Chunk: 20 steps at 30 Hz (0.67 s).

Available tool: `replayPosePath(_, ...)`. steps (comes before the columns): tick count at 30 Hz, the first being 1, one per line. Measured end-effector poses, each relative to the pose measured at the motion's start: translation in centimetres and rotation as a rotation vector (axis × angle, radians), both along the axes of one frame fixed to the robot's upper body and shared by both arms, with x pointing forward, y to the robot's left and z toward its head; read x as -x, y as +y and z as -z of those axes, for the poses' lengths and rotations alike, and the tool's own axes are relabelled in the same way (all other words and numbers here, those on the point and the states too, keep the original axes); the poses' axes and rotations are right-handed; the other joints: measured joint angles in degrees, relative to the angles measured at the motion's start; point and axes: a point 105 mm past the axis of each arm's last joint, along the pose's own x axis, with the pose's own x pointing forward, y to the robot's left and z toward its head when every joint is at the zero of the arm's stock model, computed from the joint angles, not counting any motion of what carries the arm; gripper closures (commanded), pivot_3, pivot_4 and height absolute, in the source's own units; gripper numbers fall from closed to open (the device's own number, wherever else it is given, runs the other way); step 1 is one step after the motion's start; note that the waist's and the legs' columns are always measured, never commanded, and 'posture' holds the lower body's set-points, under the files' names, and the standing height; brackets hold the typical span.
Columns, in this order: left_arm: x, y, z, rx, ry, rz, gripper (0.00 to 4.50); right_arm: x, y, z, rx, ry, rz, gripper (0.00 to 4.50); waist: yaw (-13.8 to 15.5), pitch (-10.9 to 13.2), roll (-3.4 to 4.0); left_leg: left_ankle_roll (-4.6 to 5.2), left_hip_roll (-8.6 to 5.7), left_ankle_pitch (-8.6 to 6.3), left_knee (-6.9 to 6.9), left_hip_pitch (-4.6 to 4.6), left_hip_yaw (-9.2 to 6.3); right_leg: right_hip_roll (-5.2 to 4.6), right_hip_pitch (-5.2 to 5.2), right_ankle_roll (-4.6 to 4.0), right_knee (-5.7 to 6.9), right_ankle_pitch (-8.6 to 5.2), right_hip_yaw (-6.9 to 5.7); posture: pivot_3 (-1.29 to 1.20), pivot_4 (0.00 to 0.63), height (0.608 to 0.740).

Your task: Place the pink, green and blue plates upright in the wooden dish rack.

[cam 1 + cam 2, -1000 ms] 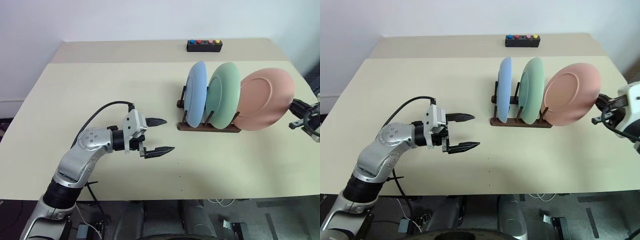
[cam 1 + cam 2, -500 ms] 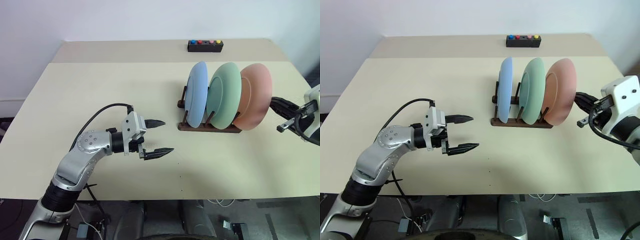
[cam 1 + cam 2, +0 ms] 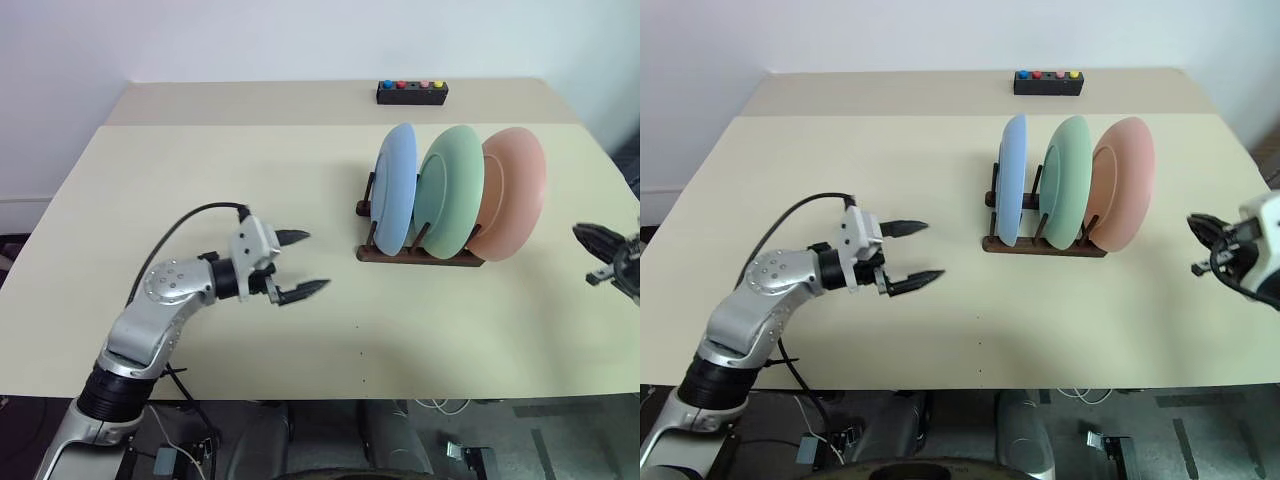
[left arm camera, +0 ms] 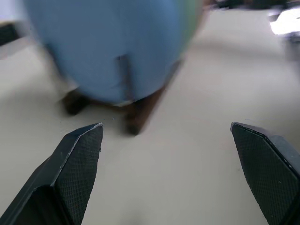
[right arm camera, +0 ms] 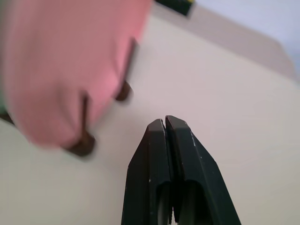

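1. The dark brown wooden dish rack [image 3: 418, 254] sits at the worktop's [image 3: 200, 180] two o'clock, holding the round blue plate [image 3: 396, 186], green plate [image 3: 449, 190] and pink plate [image 3: 514, 192] upright.
2. The left end effector [image 3: 300, 264], at seven o'clock, has its fingers apart and empty.
3. The right end effector [image 5: 165, 123], at four o'clock, has its fingers pressed together.

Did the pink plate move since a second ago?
Yes. The pink plate was leaning out past the right end of the wooden rack; now it stands upright in it, close beside the green plate.

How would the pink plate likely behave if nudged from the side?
The pink plate stands on edge in the end slot of the wooden dish rack, so it would probably rock or tip outward. It looks rigid and smooth, likely slippery to pinch. Being round, it might roll once free.
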Motion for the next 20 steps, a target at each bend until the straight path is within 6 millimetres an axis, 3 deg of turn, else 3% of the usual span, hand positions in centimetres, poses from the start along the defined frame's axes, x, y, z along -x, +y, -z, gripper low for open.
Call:
replayPosePath(3,-1.3,2.2,1.0,-0.019,-0.001,-0.107,0.00,0.6,-0.4,1.6,-0.056,-0.007,-0.006,4.47,-0.34,0.00,0.01,0.00,0.00,0.00,0.00,0.02,0.02,0.00,0.01,0.00,0.00,0.00,0.01,0.00,0.150,0.740)
replayPosePath(9,-1.7,5.2,2.7,-0.028,0.030,-0.220,0.00,1.7,-1.0,4.5,-0.158,-0.025,-0.025,4.47,-0.25,-0.01,0.02,0.00,0.00,0.00,0.01,0.03,0.01,-0.01,0.03,0.00,0.00,0.00,0.01,0.00,0.150,0.740)
replayPosePath(20,-1.1,7.3,3.2,-0.046,0.030,-0.287,0.00,1.1,-0.3,5.6,-0.220,-0.040,-0.084,4.47,-0.23,-0.03,0.06,0.00,0.00,0.00,0.01,0.11,0.00,-0.01,0.11,0.00,0.01,0.00,0.01,0.00,0.150,0.740)
